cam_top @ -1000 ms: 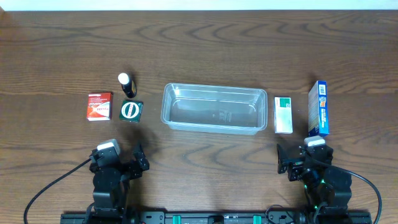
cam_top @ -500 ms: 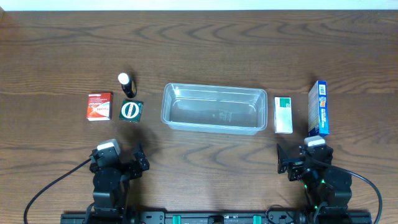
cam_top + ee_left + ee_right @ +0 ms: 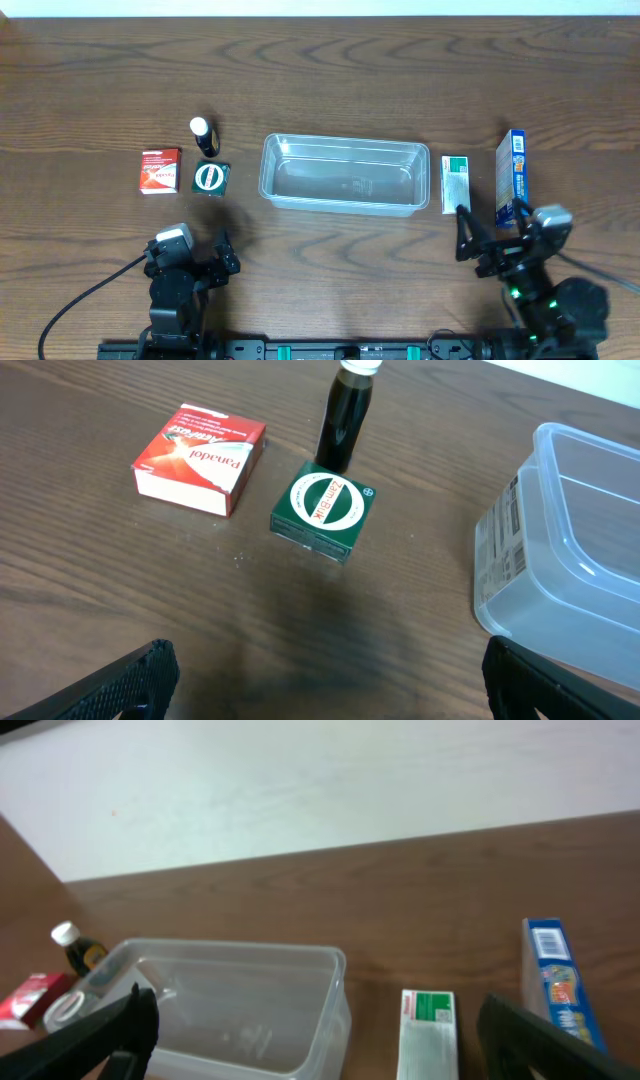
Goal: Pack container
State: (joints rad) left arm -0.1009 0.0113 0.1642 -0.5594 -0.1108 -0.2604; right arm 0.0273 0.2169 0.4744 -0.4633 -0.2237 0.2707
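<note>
Wooden tabletop [image 3: 320,60]: right gripper [image 3: 492,228], jaws apart, has advanced toward the blue box at the far right, suggesting a first pick; left gripper [image 3: 190,256] likewise spread, idle.

Overhead view evenly bright, soft light from above; only weak shadows on table [image 3: 330,60]; faint highlights on container [image 3: 342,140] rim; left wrist view sharp, diffuse dark patch on wood near green box [image 3: 325,510]; right wrist view softer, slightly blurred; white backdrop [image 3: 300,780] nearly washed out.
</note>
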